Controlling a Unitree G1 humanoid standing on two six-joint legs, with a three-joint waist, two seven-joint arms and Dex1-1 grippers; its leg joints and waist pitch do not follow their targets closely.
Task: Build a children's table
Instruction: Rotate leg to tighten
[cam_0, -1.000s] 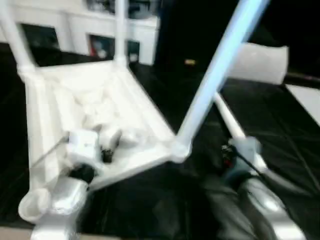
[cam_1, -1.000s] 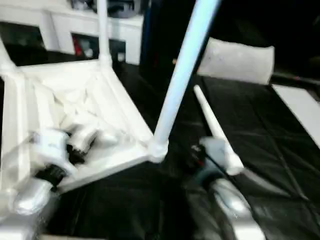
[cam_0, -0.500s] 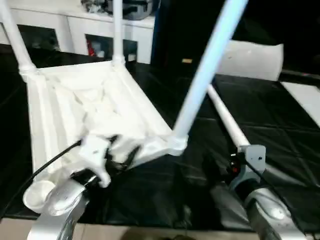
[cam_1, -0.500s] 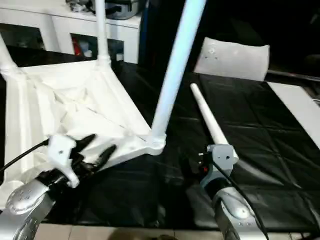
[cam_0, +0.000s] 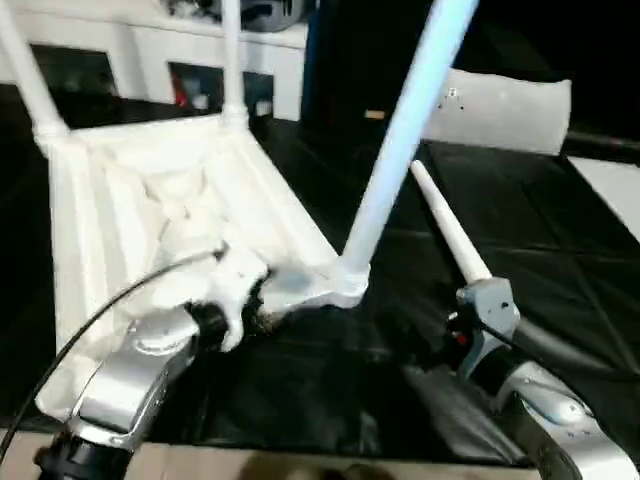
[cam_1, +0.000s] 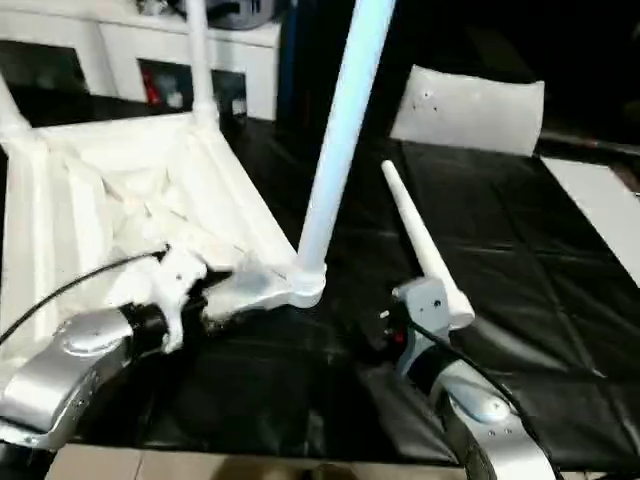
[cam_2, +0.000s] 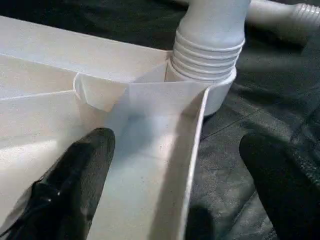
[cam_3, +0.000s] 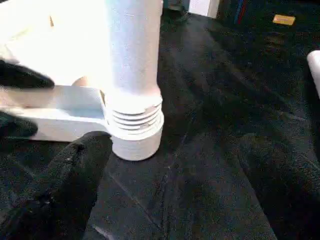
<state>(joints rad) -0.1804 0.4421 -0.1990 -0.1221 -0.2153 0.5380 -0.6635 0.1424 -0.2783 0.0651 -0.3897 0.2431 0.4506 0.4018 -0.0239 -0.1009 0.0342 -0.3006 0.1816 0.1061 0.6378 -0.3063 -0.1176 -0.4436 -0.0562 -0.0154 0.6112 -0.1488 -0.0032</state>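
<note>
Black sheeting covers the desk (cam_1: 520, 300). Nearest, the left hand (cam_2: 170, 195) is spread astride the upturned table top's (cam_0: 130, 230) rim; the right hand (cam_3: 170, 195) is spread beside the near corner leg (cam_0: 400, 140), which stands upward. Beyond, a loose leg (cam_1: 415, 245) lies, apparently pointing away.

Both forearms were rounded silver shells; the left wrist (cam_0: 225, 290) carried a white block and black cable, the right wrist (cam_0: 487, 305) a grey bracket

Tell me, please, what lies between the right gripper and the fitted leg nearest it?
Nothing but bare black table cover. In the right wrist view, the open right gripper faces the leg screwed into its corner socket.
</note>
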